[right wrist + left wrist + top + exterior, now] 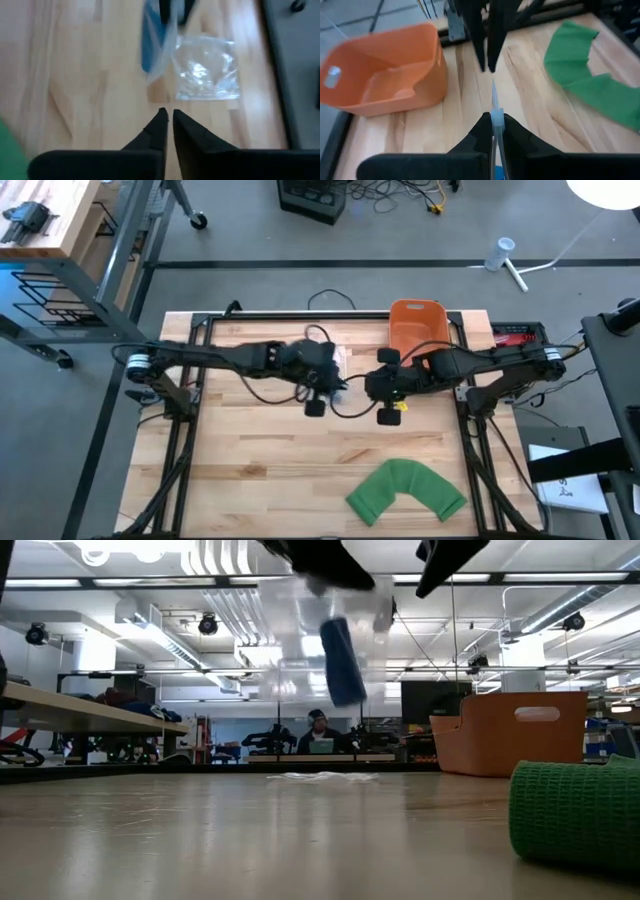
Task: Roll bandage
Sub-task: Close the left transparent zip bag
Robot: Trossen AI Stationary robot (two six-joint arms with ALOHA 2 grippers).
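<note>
bandage (341, 660), seemingly bagged, low and right wrist views

The floor (250, 240) around the table is grey concrete, crossed by black cables (400, 192) near the far edge. A light wooden workbench (45, 215) on a dark metal frame stands at 1 corner. Across the room, the ceiling carries white ducting (215, 600) and long strip lights (250, 580). A person (318, 732) sits at a laptop beside a dark monitor (425, 700) (details there are faint).
</note>
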